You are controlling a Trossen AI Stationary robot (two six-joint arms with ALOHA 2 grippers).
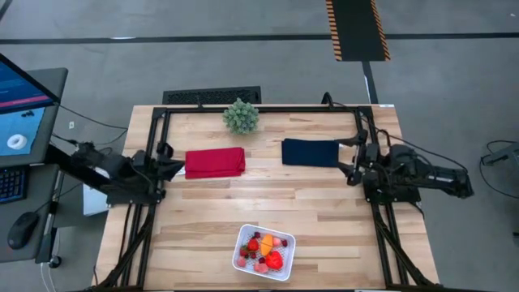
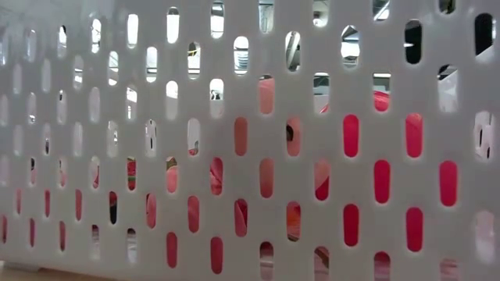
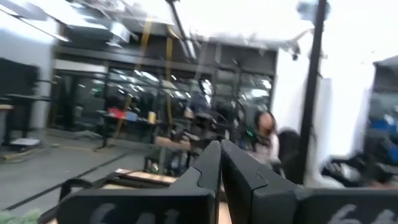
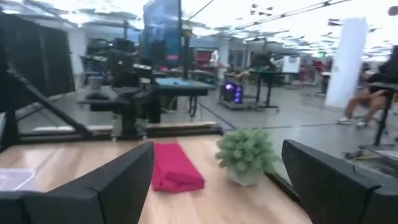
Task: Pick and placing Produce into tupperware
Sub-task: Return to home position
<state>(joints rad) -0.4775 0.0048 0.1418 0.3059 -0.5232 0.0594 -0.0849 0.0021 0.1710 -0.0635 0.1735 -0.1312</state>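
Observation:
The white tupperware (image 1: 264, 251) stands near the table's near edge, about midway between its left and right. The produce lies inside it: a red piece (image 1: 275, 259), an orange piece (image 1: 266, 242) and small strawberries. In the low view its perforated wall (image 2: 250, 94) fills the picture, with red and pink produce (image 2: 381, 179) showing through the holes. My left gripper (image 1: 177, 168) (image 3: 221, 168) is shut and empty at the table's left edge, beside a red cloth. My right gripper (image 1: 350, 166) (image 4: 217, 180) is open and empty at the right edge, beside a navy cloth.
A folded red cloth (image 1: 215, 162) (image 4: 176, 165) and a folded navy cloth (image 1: 310, 152) lie flat across the table's middle. A bushy green plant (image 1: 241, 116) (image 4: 245, 152) stands at the far edge. Dark frame rails run along the table's sides. A person (image 3: 264, 134) is in the room beyond.

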